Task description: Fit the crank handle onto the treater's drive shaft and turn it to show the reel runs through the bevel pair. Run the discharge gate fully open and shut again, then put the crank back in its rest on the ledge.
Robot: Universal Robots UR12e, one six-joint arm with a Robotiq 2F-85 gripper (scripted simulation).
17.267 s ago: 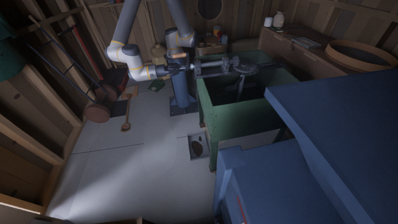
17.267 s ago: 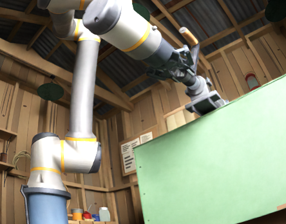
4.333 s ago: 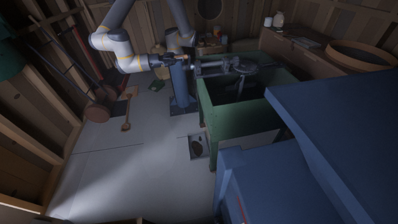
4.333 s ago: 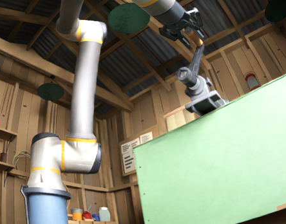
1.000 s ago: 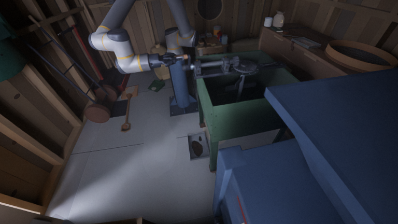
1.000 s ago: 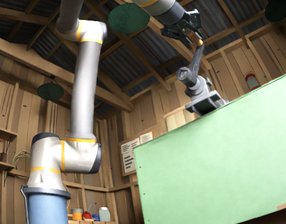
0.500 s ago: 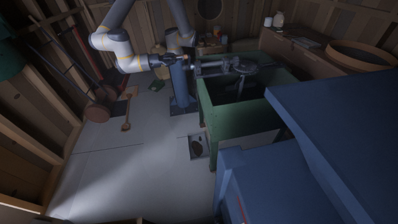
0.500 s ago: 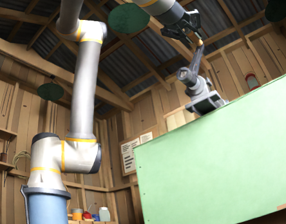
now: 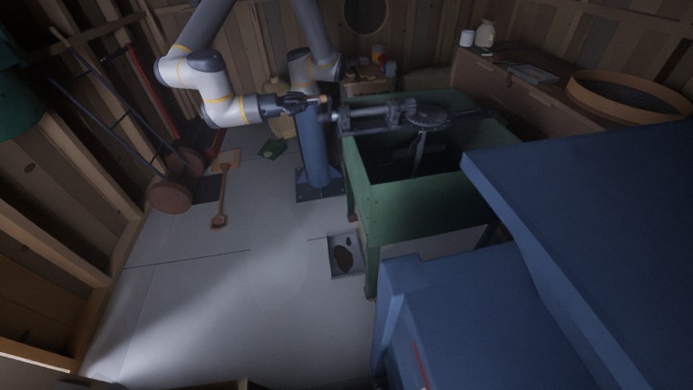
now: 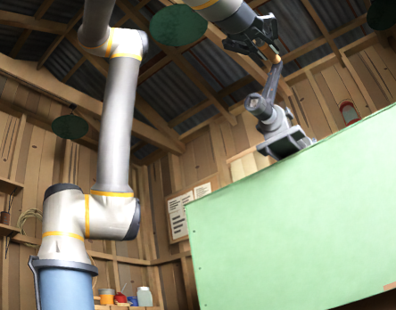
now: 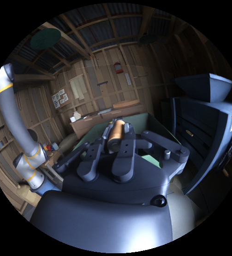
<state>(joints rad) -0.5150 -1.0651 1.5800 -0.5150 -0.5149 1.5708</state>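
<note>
The crank handle point(image 10: 268, 84) sits with its dark arm on the end of the treater's drive shaft point(image 9: 360, 111), and its orange wooden grip point(image 11: 116, 130) points up and away from the green box. I hold that orange grip in my closed gripper point(image 9: 313, 100), which reaches in level from the left of the treater point(image 9: 409, 161). The shaft runs along the box's rim to a toothed bevel wheel point(image 9: 425, 117), with a reel spindle dropping into the dark interior. The discharge gate is hidden from me.
Behind the treater a wooden bench point(image 9: 516, 84) carries jars and a round sieve point(image 9: 626, 97). A large blue machine point(image 9: 562, 263) fills the right foreground. My arm's blue pedestal point(image 9: 314, 151) stands beside the box, and a wooden paddle point(image 9: 221, 197) and a floor hatch point(image 9: 345, 253) lie on the floor.
</note>
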